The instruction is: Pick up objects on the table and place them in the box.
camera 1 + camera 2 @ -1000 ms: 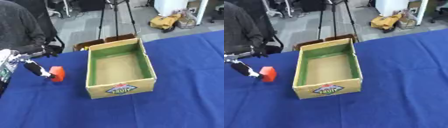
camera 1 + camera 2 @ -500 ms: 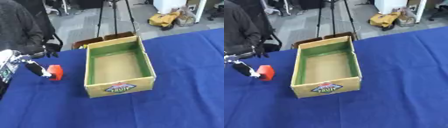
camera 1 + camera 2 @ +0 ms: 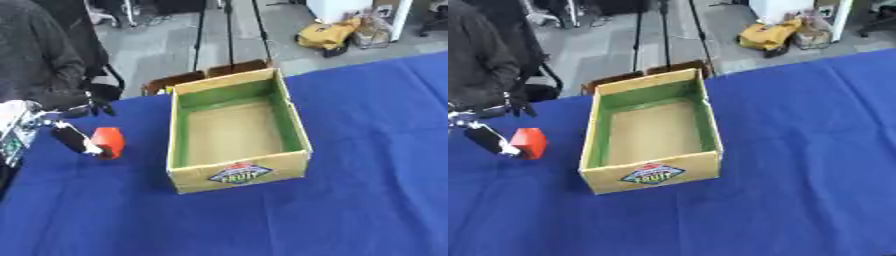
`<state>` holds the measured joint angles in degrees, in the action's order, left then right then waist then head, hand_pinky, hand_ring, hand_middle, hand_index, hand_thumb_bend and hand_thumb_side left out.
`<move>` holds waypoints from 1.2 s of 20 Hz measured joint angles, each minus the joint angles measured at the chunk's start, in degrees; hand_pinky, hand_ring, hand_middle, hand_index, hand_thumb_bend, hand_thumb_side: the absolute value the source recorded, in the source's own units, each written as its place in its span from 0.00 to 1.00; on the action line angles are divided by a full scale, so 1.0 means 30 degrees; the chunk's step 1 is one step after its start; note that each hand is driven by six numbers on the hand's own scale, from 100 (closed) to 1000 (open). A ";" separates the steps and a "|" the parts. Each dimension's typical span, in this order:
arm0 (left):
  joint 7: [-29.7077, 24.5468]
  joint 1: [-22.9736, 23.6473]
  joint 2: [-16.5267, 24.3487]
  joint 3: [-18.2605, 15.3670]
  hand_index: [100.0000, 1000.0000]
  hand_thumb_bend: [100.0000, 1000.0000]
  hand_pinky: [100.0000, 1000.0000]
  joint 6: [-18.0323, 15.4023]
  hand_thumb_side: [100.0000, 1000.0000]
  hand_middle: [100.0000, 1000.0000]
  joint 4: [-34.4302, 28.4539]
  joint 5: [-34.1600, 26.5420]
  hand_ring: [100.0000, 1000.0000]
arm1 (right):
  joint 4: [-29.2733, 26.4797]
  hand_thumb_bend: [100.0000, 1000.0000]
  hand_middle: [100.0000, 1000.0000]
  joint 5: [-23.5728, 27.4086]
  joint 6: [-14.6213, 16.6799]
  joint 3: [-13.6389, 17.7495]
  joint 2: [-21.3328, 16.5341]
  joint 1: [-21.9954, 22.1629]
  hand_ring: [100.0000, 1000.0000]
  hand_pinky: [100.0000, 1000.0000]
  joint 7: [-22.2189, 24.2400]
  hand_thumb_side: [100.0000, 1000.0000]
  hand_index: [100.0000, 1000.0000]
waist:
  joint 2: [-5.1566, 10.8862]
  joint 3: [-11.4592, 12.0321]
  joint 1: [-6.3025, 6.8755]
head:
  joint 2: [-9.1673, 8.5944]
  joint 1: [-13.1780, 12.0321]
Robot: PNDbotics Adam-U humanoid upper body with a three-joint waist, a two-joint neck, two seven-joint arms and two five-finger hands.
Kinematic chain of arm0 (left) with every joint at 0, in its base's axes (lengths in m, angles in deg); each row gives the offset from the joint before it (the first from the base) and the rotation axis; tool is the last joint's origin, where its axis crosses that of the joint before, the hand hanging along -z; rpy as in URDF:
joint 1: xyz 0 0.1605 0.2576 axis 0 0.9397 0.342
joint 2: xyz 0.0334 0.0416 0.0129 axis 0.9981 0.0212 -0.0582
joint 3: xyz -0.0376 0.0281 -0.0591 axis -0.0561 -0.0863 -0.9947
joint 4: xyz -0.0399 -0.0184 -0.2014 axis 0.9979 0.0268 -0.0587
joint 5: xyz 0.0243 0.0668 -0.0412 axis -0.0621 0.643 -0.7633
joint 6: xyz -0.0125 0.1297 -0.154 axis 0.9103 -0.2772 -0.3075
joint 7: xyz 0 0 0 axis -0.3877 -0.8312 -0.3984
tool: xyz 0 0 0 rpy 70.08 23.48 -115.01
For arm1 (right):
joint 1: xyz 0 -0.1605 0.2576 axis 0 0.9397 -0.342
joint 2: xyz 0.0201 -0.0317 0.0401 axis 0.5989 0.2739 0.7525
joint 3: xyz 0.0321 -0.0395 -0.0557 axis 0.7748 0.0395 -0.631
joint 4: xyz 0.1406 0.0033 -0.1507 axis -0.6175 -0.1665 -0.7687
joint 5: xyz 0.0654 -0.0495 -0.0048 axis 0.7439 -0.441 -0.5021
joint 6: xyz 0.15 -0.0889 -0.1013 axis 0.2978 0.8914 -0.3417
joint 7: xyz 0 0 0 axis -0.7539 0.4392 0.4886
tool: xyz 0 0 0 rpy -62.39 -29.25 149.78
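**Reaching for the red block beside the box**

Coming in from the left edge is the robot's left hand (image 3: 63, 131). It is black with some silver on it. One dark finger (image 3: 73, 140) with a pale tip points down and to the right. That tip is right up against the red block (image 3: 108, 142), on the block's left side. It looks like it touches the block, but I cannot tell if the hand is holding it or how its fingers are set.

The red block is small. It sits on the blue table cloth (image 3: 367, 150), near the left side, a little way left of the box. It is not in the box.

In the middle stands the cardboard box (image 3: 236, 132). It is open at the top. Its inside walls are green and its floor is plain brown. There is nothing in it. On its front wall is a diamond-shaped label (image 3: 651, 174) with the word FRUIT. Brown boxes stand on the floor beyond the table, behind its far wall.

To the right of the box there is just more blue cloth. Past the far edge of the table, on the grey floor at the upper right, lies a yellow bag (image 3: 327, 31).

The right hand does not show.
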<state>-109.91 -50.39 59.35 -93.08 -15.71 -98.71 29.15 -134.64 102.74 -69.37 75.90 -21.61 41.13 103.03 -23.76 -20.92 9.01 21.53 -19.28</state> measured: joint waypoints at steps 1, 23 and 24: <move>0.0039 0.0001 0.0000 0.0000 0.77 0.65 0.66 0.0009 0.40 0.68 -0.0018 0.0063 0.63 | 0.0024 0.00 0.49 -0.0006 0.0001 0.0000 0.0007 0.0000 0.70 0.80 0.0000 0.55 0.79 | -0.0023 -0.0001 0.0000 | 0.0000 0.0001; 0.0515 0.0296 -0.0153 0.0008 0.65 0.61 0.58 0.0376 0.35 0.54 -0.0025 0.1039 0.51 | 0.0068 0.00 0.49 -0.0160 0.0015 0.0001 0.0041 -0.0008 0.70 0.80 0.0013 0.57 0.79 | -0.0269 0.0032 -0.0006 | -0.0094 0.0075; 0.0582 0.0296 -0.0154 0.0008 0.64 0.60 0.57 0.0382 0.34 0.53 -0.0028 0.1051 0.50 | 0.0068 0.00 0.49 -0.0160 0.0024 0.0002 0.0047 -0.0008 0.70 0.80 0.0021 0.57 0.79 | -0.0274 0.0033 -0.0012 | -0.0139 0.0075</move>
<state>-108.16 -49.50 58.89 -93.06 -14.56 -98.80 32.30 -134.44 102.26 -69.30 75.90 -21.46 41.10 103.10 -24.58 -20.82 8.97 21.12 -19.06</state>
